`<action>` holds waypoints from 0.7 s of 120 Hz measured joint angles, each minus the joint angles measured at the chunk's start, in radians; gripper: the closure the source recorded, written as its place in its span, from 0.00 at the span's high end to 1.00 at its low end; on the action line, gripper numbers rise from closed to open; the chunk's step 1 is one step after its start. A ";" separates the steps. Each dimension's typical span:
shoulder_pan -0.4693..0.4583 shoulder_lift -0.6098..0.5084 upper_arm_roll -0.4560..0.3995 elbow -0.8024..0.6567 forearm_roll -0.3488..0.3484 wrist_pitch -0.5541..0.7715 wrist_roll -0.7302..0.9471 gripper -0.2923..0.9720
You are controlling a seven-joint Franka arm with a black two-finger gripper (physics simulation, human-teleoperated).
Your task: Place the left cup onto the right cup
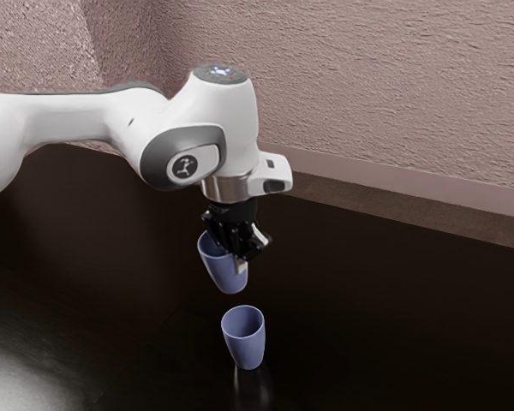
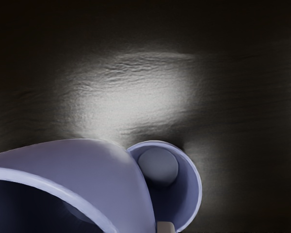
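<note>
Two blue-grey cups are in play. One cup [image 1: 223, 264] hangs tilted in the air with my black gripper [image 1: 241, 254] shut on its rim. The other cup [image 1: 243, 336] stands upright on the dark table, just below the held one and slightly toward the exterior view's right, with a small gap between them. In the wrist view the held cup [image 2: 82, 174] looms large and close under my hand, and the standing cup [image 2: 177, 187] shows its open mouth and round bottom right beside it.
The dark glossy table [image 1: 394, 325] stretches all around the standing cup, with a bright light patch [image 2: 136, 97] reflected on it. A textured pinkish wall [image 1: 394, 77] with a baseboard runs along the far edge.
</note>
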 joint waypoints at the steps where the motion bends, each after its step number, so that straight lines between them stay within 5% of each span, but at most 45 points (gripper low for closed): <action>1: 0.000 0.000 0.000 -0.001 0.000 0.000 -0.001 0.15; 84: -0.015 -0.008 0.001 -0.057 -0.005 0.011 -0.045 0.15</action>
